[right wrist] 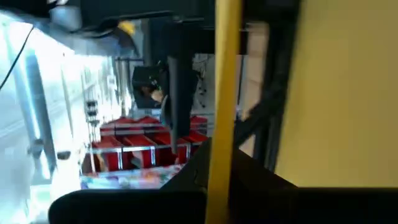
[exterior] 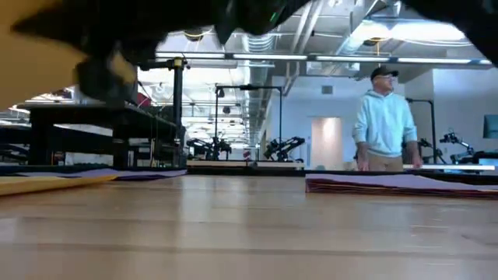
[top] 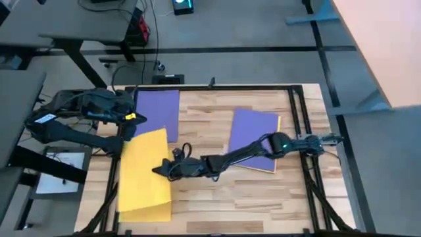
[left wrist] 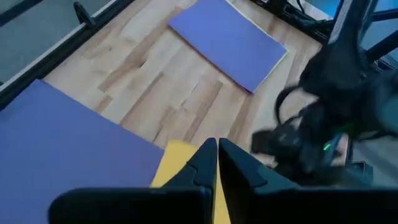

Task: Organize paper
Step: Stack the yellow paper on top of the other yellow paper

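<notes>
Both grippers look pinched shut on the same yellow sheet [top: 143, 172] from where I'm sitting. Left gripper [top: 129, 131] has its fingers closed on the sheet's far corner, and in its wrist view the fingers [left wrist: 233, 163] meet with yellow edge between them. Right gripper [top: 160, 168] reaches across from the other side and clamps the sheet's inner long edge; its wrist view shows that edge running straight up through the closed fingers.

The sheet's long axis runs from the left gripper toward the table's near edge, and it's tilted, partly lifted (low view only catches a yellow blur, so how high I can't say). Just beyond the left gripper lies a purple sheet [top: 158, 112], which the yellow corner overlaps. Behind the right gripper, under its arm, sits a purple-topped stack [top: 253, 135] with yellow peeking out below.

My guess: the yellow belongs on the yellow pile on the left.

A person [exterior: 384, 120] stands in the background.
</notes>
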